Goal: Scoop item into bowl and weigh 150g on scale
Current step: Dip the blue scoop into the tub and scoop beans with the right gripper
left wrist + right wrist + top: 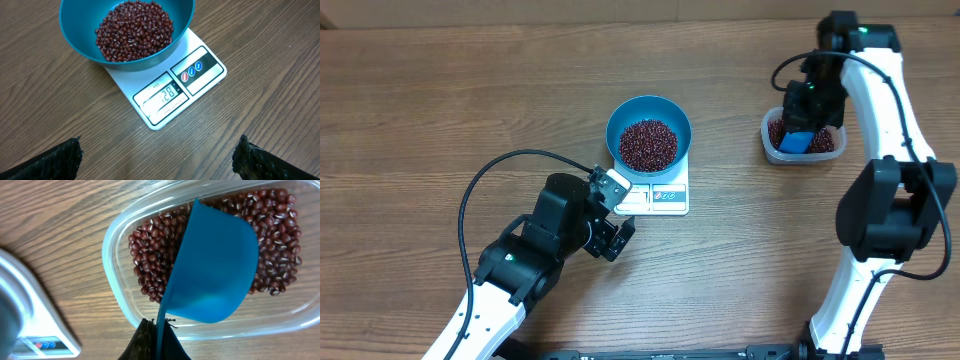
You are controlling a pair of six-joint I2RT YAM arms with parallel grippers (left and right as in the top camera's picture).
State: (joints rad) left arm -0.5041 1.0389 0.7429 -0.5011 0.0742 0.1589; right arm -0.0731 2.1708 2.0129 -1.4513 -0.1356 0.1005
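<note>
The light blue bowl [649, 128] stands on the white scale [665, 196] and holds a mound of red-brown beans [648, 144]. In the left wrist view the bowl [80, 30] with its beans [135, 30] sits over the scale [200, 75], whose display is lit. My left gripper [616, 215] hovers open just in front of the scale, nothing between its fingers [55, 162]. My right gripper [159, 337] is shut on the handle of a blue scoop [212, 275], held over the clear tub [112, 275] of beans [150, 265]. The scoop [796, 141] is tilted on edge.
The clear tub [770, 145] sits at the right of the wooden table [440, 110], about a hand's width from the scale. A black cable loops from the left arm [470, 200]. The right arm's white links [895, 150] rise along the right edge.
</note>
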